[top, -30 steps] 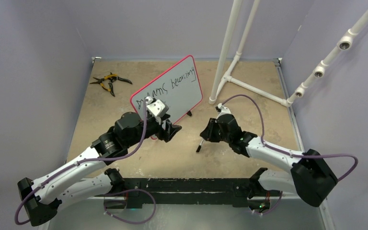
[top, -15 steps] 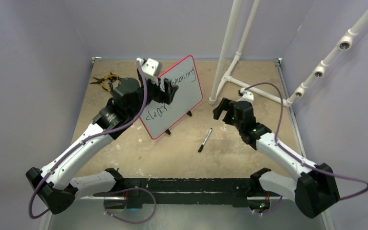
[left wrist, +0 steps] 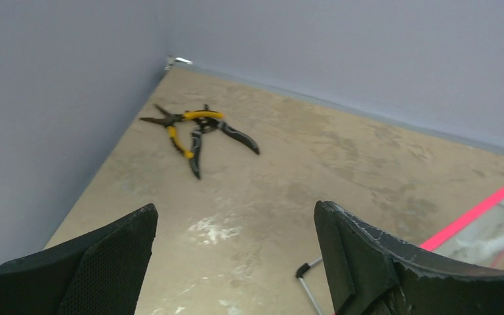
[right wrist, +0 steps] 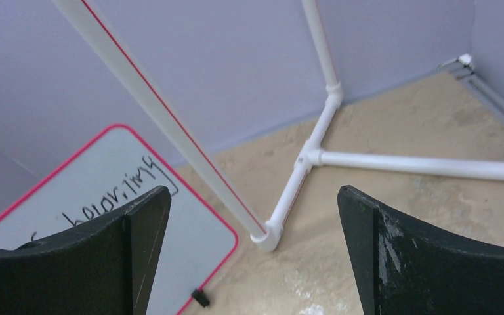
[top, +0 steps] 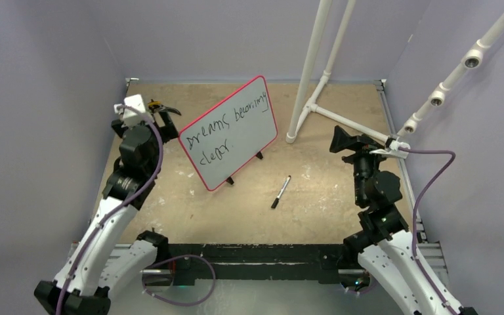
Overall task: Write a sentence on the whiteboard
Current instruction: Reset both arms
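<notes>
1. We find the whiteboard (top: 228,133) standing on the table (top: 328,190) between the two grippers. It is right of the left gripper (left wrist: 236,216), and ahead and left of the right gripper (right wrist: 254,197).
2. The sentence (top: 230,125) runs across the board's face in two lines.
3. Pliers (left wrist: 197,131) lie on the table ahead of the left gripper.
4. A marker (top: 280,191) lies on the table left of the right gripper, apart from the board.
5. A pipe frame (right wrist: 302,157) stands ahead of the right gripper, beside the board.
</notes>
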